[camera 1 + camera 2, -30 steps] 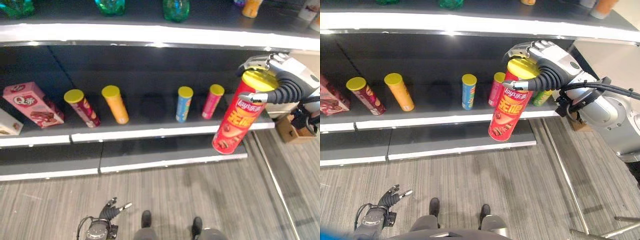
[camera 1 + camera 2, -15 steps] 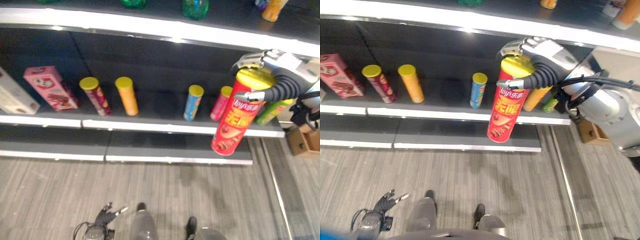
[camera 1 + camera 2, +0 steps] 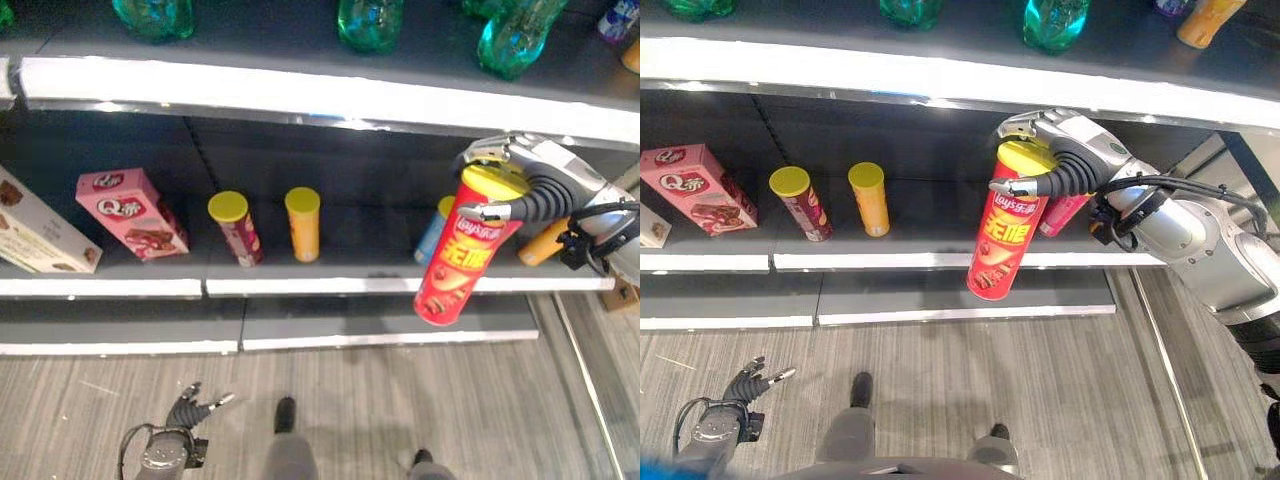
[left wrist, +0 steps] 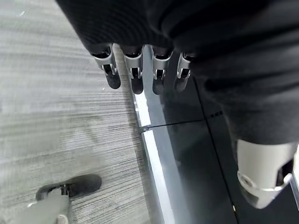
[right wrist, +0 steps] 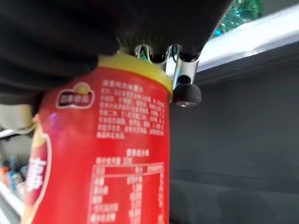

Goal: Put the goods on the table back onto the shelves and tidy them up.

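Nearest, low over the grey floor (image 3: pixel 400 400), the left hand (image 3: pixel 188 411) hangs with its fingers (image 4: pixel 135 79) loosely straight and apart, holding nothing. Further out, the right hand (image 3: pixel 1045 160) has its fingers and thumb clamped round the top of a tall red tube (image 3: pixel 1001 236) with a yellow lid; the tube hangs tilted in the air, in front of the middle shelf (image 3: pixel 300 285) and clear of it. On that shelf behind stand a maroon tube (image 3: pixel 237 229) and an orange tube (image 3: pixel 303 224) side by side, a pink box (image 3: pixel 130 213) to their left and a pale box (image 3: pixel 40 236) at the far left. Green bottles (image 3: pixel 369 20) stand on the top shelf (image 3: pixel 300 90).
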You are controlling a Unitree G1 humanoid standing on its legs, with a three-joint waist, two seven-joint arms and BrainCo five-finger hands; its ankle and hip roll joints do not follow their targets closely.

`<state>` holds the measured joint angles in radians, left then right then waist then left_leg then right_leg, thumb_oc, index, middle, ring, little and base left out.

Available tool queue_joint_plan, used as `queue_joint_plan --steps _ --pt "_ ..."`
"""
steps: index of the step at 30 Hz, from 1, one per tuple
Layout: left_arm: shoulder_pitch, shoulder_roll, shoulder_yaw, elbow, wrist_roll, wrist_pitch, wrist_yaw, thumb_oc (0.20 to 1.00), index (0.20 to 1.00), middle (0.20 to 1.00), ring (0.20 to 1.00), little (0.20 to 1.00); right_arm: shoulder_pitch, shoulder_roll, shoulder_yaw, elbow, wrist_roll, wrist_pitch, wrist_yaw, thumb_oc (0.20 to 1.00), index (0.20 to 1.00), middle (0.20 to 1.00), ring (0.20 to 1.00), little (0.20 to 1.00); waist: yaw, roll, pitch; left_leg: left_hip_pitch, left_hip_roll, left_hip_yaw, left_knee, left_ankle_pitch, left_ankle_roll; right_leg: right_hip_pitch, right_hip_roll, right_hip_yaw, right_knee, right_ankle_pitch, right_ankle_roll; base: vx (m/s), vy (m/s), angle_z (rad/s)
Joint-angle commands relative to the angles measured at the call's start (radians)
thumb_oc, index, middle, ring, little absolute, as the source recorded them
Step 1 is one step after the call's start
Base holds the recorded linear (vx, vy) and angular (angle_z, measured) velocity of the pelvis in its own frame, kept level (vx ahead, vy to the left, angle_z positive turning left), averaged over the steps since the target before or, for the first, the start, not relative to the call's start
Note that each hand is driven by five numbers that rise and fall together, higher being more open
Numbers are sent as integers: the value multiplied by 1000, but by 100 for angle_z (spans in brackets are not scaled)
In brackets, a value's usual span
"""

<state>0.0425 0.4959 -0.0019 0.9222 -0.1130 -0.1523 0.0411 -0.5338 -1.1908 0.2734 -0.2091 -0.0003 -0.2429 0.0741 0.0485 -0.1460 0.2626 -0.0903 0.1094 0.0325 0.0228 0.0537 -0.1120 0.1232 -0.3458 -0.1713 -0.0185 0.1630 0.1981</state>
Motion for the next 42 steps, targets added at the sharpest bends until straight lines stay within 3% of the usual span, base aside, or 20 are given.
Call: queue_joint_plan --steps 1,6,8,10,14,16,19,24,42 --pt "48 -1 -21 11 24 -20 13 1000 1000 1000 1000 1000 -18 -11 -39 4 -16 4 -40 200 200 200 200 200 -4 22 -67 51 89 23 -41 -72 -32 -61 3 15 14 -110 62 39 257 -17" --pt "61 -3 -25 22 48 -15 0 1000 1000 1000 1000 1000 35 13 -62 9 -40 14 -33 200 200 200 200 200 -7 23 -59 91 15 34 -63 -89 16 -102 -53 13 130 -27 61 29 239 -9" --pt "64 0 -30 15 48 -12 0 1000 1000 1000 1000 1000 21 17 -52 2 -45 14 -35 200 200 200 200 200 -7 36 -35 117 -1 38 -80 -92 37 -139 -65 0 215 9 41 -19 250 -2" --pt "64 0 -30 16 49 -11 -3 1000 1000 1000 1000 1000 8 36 -42 5 -41 11 -39 200 200 200 200 200 -9 50 -23 137 -3 41 -94 -95 45 -161 -48 -24 262 -24 27 10 158 -10" --pt "50 1 -32 16 39 -15 -7 1000 1000 1000 1000 1000 -33 32 -25 7 -23 7 -39 200 200 200 200 200 -23 55 -13 150 -13 30 -103 -102 43 -190 45 -8 157 -111 16 84 20 -3" --pt "39 0 -37 24 38 -18 -9 1000 1000 1000 1000 1000 -50 28 -4 5 -14 -4 -41 200 200 200 200 200 -33 47 -5 156 -18 26 -100 -112 39 -203 72 16 61 -111 17 87 -53 -5" --pt "32 -7 -34 27 34 -14 -6 1000 1000 1000 1000 1000 -70 23 8 5 -22 1 -38 200 200 200 200 200 -27 32 -8 162 -21 12 -96 -115 36 -180 88 38 25 -99 28 70 -58 24" --pt "25 -36 -64 2 21 -21 -7 1000 1000 1000 1000 1000 -110 34 54 -11 36 -2 -25 200 200 200 200 200 -24 19 -46 167 16 4 -96 -117 14 -112 115 -5 -36 -97 17 106 -111 22" --pt "42 -61 -70 21 45 -11 6 1000 1000 1000 1000 1000 -115 155 125 14 13 9 -9 200 200 200 200 200 -5 13 -43 165 18 18 -110 -117 8 -84 96 -37 -54 -89 28 19 -8 2"
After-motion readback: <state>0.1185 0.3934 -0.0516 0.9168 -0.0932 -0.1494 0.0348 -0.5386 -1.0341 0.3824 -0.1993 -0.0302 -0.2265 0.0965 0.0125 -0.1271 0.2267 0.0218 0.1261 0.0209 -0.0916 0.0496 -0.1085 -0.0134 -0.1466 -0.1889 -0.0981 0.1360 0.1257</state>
